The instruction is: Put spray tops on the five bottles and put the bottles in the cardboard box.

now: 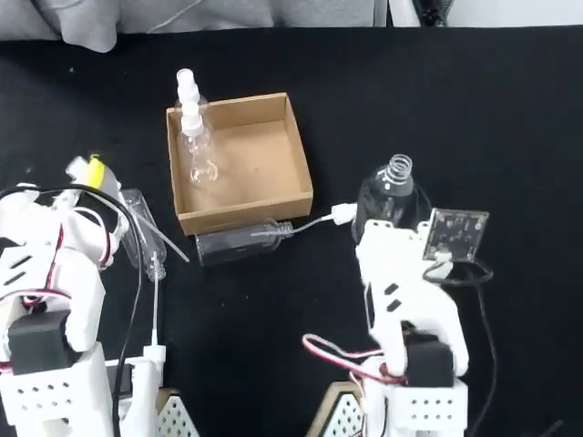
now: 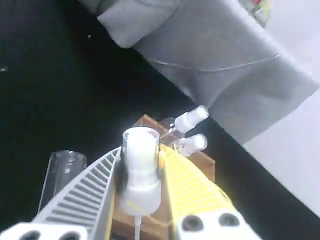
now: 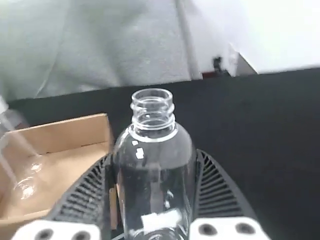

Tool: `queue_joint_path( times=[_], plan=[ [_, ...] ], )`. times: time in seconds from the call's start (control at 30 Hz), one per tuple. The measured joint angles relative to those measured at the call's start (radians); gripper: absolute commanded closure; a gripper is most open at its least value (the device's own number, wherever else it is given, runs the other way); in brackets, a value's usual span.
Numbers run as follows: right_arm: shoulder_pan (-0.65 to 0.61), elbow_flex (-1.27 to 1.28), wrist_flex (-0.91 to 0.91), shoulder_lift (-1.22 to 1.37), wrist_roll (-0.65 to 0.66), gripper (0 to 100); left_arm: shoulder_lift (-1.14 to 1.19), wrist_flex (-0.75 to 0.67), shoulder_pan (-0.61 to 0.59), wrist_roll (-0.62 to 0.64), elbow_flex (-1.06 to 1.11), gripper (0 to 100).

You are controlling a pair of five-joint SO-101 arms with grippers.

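We've the left gripper [image 2: 141,161] clenched on a spray top [image 2: 140,175], right gripper [image 3: 154,172] grasping the open bottle [image 3: 153,150] upright, right of the cardboard box [image 1: 246,211]; we shd centre the top's tube over the neck, lower straight, then twist.

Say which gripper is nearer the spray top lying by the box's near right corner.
Right. The right gripper, holding an open bottle, is beside that spray top; the left gripper, holding another, is past the cardboard box.
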Motion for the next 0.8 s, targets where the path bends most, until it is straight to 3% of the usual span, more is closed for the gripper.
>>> queue_joint_path(
  times=[0.27, 0.43, 0.8],
  plan=[
    [-0.143, 0.092, 0.038, -0.080, 0.101, 92.8, -0.057, -0.021, 0.000, 0.006, 0.002, 97],
    [-0.166, 0.092, 0.038, -0.080, 0.107, 92.8, -0.114, -0.034, 0.000, 0.120, 0.060, 97],
    [-0.244, 0.123, 0.038, -0.080, 0.167, 92.8, -0.404, -0.249, 0.000, 0.282, 0.344, 97]
  ],
)
